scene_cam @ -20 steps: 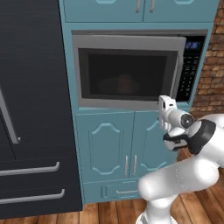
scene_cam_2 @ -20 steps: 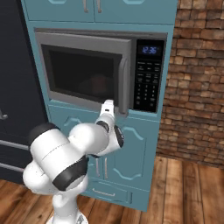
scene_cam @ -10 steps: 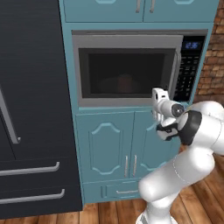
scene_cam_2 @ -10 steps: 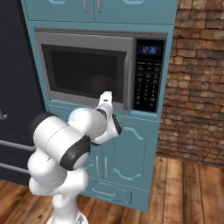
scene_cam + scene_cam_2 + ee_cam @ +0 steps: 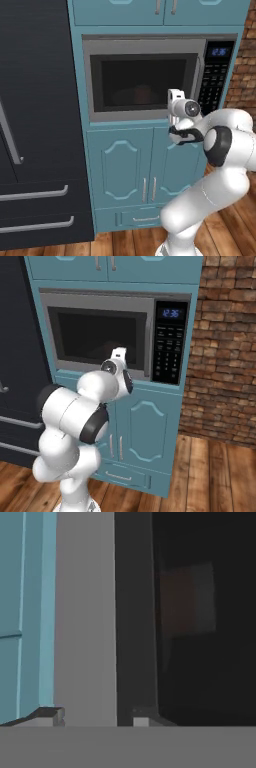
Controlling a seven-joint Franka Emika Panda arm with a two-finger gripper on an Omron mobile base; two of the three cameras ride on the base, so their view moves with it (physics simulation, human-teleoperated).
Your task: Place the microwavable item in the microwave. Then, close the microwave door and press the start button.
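Observation:
The microwave is built into teal cabinets, and its door is closed. Through the dark window the microwavable item shows dimly as a reddish-brown lump inside; it is a blurred reddish patch in the hand view. My gripper hovers close in front of the door's lower right corner, left of the black keypad, and it is also visible in the right base view. In the hand view the gripper points at the door's grey frame. Its fingertips stand apart with nothing between them.
A tall black fridge stands left of the microwave. Teal cabinet doors are below it and more are above. A brick wall rises on the right, over a wooden floor. The keypad's blue display is lit.
The arm has moved up and slightly left, carrying the hand from just below the door to the door's lower right corner. The microwave door has swung from slightly ajar to closed, and the item inside has not moved.

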